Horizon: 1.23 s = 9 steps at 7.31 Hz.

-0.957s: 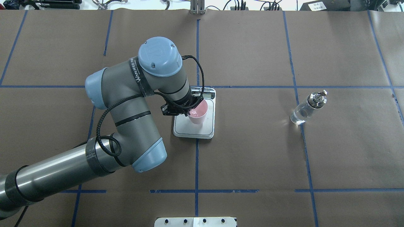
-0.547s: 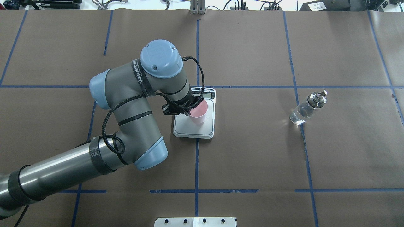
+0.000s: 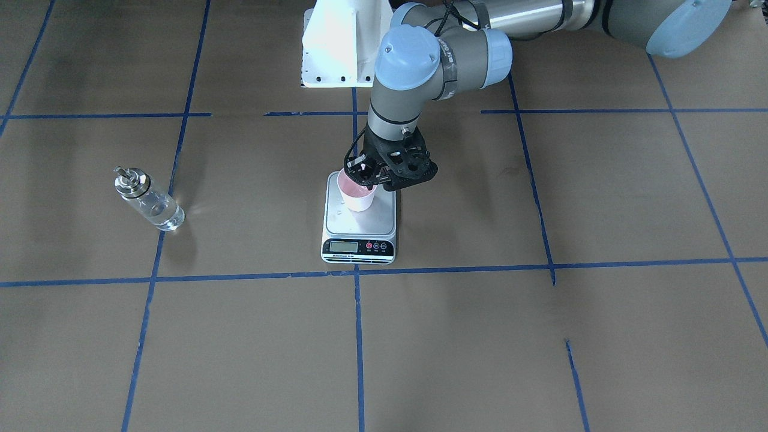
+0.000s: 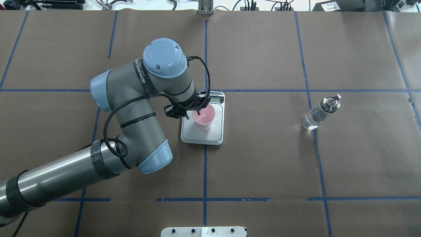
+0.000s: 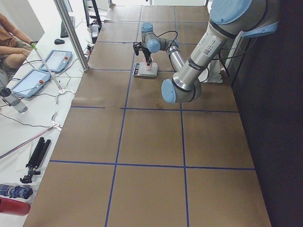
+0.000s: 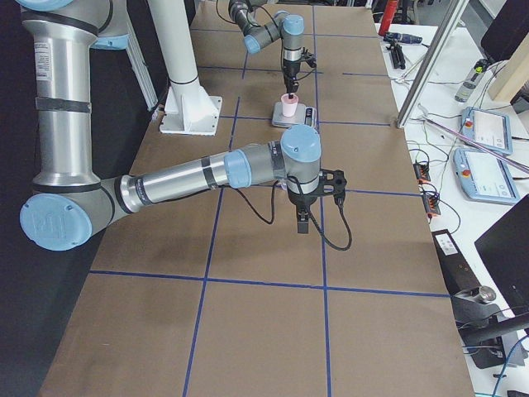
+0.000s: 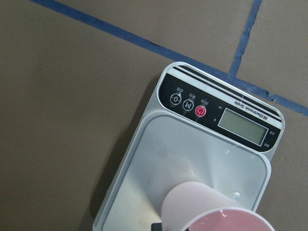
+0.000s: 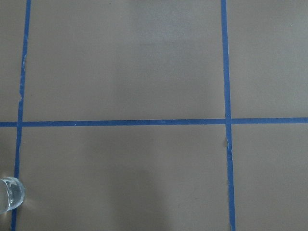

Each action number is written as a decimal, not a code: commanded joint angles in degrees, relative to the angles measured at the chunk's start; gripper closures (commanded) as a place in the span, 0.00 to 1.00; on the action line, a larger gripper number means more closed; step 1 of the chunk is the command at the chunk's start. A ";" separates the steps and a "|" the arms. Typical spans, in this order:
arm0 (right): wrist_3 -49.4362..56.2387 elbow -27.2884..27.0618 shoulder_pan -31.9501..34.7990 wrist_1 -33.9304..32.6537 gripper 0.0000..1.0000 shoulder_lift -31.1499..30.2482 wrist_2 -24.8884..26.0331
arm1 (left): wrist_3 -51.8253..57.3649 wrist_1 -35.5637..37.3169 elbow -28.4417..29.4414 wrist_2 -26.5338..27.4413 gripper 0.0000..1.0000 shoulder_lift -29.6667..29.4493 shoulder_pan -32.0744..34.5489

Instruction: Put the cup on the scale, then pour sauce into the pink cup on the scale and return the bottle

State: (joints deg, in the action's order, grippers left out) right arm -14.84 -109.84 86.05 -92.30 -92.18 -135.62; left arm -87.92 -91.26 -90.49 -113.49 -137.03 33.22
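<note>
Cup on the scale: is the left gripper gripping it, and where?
The jaws of the left gripper straddle the rim of the cup, one inside it; they are opening, not clamping it.

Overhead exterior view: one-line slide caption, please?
Left claw at the rim of the cup on the scale; bottle stands apart at right.

Even, bright overhead light; soft shadows, frames sharp, slightly grainy.
</note>
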 commanded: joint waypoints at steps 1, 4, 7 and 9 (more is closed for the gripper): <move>-0.19 -4.38 0.00 -0.07 0.00 -2.45 0.00 | 1.35 0.29 -2.31 -0.33 0.00 0.10 0.70; -18.92 -22.20 -10.05 -0.07 0.00 -10.10 1.83 | 3.45 1.69 -10.12 -0.68 0.00 4.57 1.93; -37.80 -32.78 -29.89 0.63 0.00 -12.67 14.60 | 5.99 2.13 -16.64 -0.86 0.00 8.70 3.95; -53.56 -33.86 -45.62 8.33 0.00 -12.32 28.84 | 16.49 8.78 -22.40 -0.86 0.00 12.63 6.32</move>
State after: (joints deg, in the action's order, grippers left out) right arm -58.48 -142.77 50.63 -88.23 -104.62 -116.04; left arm -78.05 -86.30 -108.65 -114.33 -127.53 38.18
